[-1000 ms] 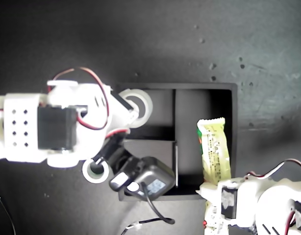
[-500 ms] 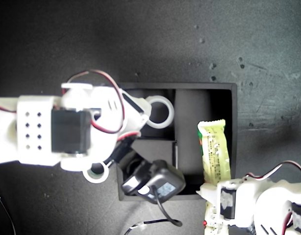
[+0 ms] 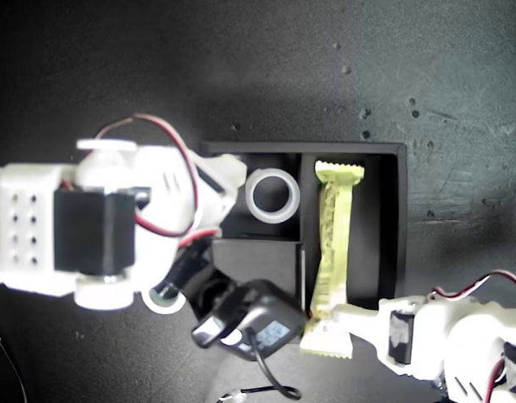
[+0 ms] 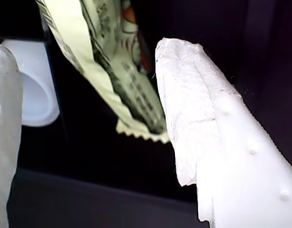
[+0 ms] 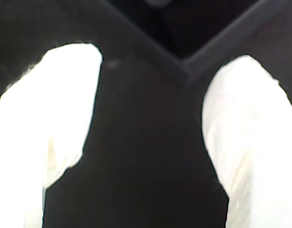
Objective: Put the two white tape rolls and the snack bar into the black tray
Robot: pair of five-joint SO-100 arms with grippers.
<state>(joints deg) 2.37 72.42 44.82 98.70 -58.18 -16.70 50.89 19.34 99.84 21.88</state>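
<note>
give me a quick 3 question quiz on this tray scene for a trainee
1. True or false: the wide tape roll lies in a small section of the black tray.
2. Which does the snack bar do? A) lies flat inside the tray B) sticks out over the tray's wall C) lies off the tray
3. Where is the second tape roll?

Key: 1 true. 2 B. 3 outside the tray, half hidden under the arm on the exterior view's left.

In the exterior view, a tape roll [image 3: 272, 196] lay in the tray's [image 3: 396, 227] small far section. The snack bar [image 3: 332, 252] sat in the long section, its near end overhanging the wall.
</note>
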